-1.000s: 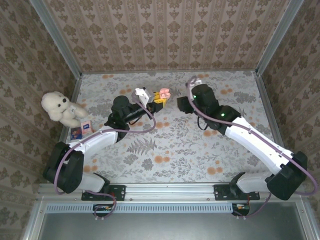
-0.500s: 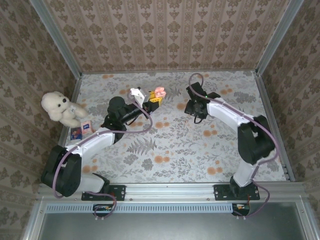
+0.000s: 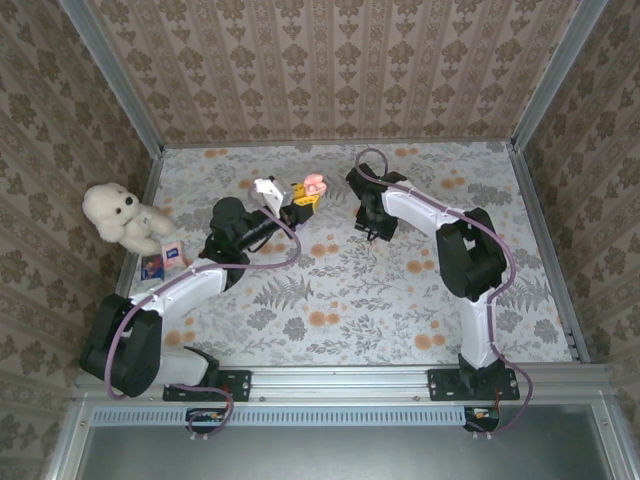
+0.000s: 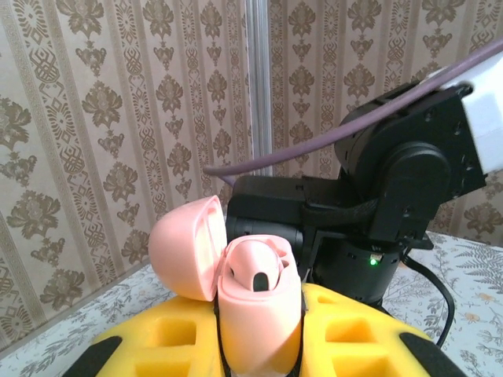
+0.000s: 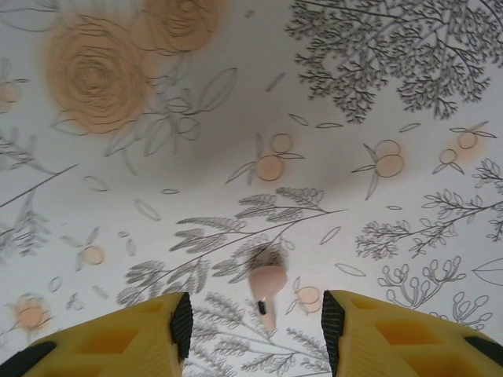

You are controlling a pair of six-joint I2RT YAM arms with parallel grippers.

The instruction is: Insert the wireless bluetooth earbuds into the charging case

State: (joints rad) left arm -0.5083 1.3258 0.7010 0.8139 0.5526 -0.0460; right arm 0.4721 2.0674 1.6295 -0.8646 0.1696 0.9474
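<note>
Pink charging case [image 4: 255, 310], lid open, sits clamped in the left claw [image 4: 259, 349]; the right claw [image 5: 255, 326] gapes above a loose earbud [image 5: 267, 284].

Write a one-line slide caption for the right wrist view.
Open right gripper hovers over a pink earbud lying on the floral tablecloth.

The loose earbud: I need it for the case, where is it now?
The earbud lies on the floral table in the right wrist view, between the open yellow fingers of the right gripper.
</note>
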